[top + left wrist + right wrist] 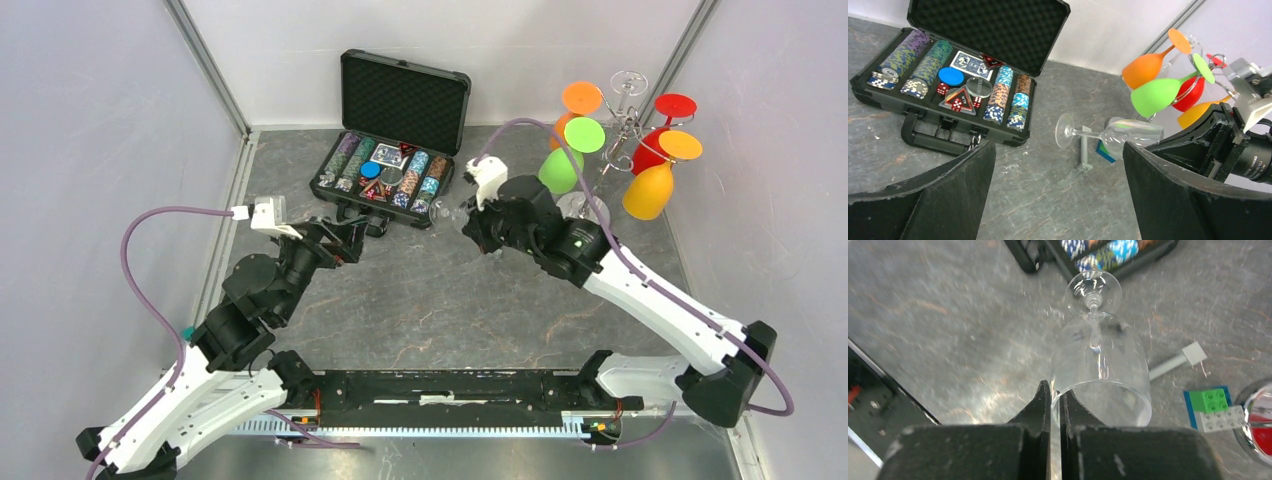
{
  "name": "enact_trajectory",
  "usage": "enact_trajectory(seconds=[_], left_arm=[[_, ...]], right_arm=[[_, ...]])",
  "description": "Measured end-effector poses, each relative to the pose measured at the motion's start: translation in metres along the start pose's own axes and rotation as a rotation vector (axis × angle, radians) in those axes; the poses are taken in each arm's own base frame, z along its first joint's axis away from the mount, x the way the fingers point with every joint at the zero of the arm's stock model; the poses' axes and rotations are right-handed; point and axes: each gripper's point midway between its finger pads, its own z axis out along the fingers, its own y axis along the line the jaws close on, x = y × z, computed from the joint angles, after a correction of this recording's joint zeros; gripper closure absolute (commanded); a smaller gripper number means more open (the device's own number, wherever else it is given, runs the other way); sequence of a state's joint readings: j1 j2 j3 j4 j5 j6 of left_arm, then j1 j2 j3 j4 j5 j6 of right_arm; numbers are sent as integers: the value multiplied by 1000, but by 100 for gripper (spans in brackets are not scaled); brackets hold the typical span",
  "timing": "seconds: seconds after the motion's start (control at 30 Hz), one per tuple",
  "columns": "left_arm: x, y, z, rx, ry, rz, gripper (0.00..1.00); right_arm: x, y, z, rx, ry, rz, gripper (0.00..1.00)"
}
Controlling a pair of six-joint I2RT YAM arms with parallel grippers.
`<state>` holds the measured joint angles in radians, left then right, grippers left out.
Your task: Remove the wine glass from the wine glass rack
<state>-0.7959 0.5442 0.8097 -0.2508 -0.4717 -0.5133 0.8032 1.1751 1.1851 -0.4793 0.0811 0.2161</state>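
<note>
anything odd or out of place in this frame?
Nothing broken or spilled. The clear wine glass is off the wine glass rack but held sideways, with the right gripper pinching only its rim. Stray toy bricks and a grey stick lie on the table near it.

Grey marbled table [420,300], walled on three sides. At the far middle, an open black case [390,175] of poker chips, lid upright. In the far right corner, the rack [624,125] on its shiny disc base. Just beside that base, toy bricks [1215,409], green, blue and white. Near them, a grey stick [1173,364] lying flat.
</note>
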Motion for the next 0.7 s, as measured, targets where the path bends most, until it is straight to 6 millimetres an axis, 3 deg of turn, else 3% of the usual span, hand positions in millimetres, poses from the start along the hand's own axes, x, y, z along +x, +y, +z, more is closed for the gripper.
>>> enact_trajectory(seconds=[0.13,0.3,0.53,0.7], left_arm=[[4,4,-1,-6,18,47,0],[3,7,-6,-5,19,80,0],[-2,11,-13,-6,5,99,0],[-9,14,-17,-7,-19,117,0]], right_arm=[[28,4,6,0,165,-113,100],[48,10,17,1,298,-205,100],[66,22,35,-18,411,-276,100],[63,28,53,-29,451,-300,100]])
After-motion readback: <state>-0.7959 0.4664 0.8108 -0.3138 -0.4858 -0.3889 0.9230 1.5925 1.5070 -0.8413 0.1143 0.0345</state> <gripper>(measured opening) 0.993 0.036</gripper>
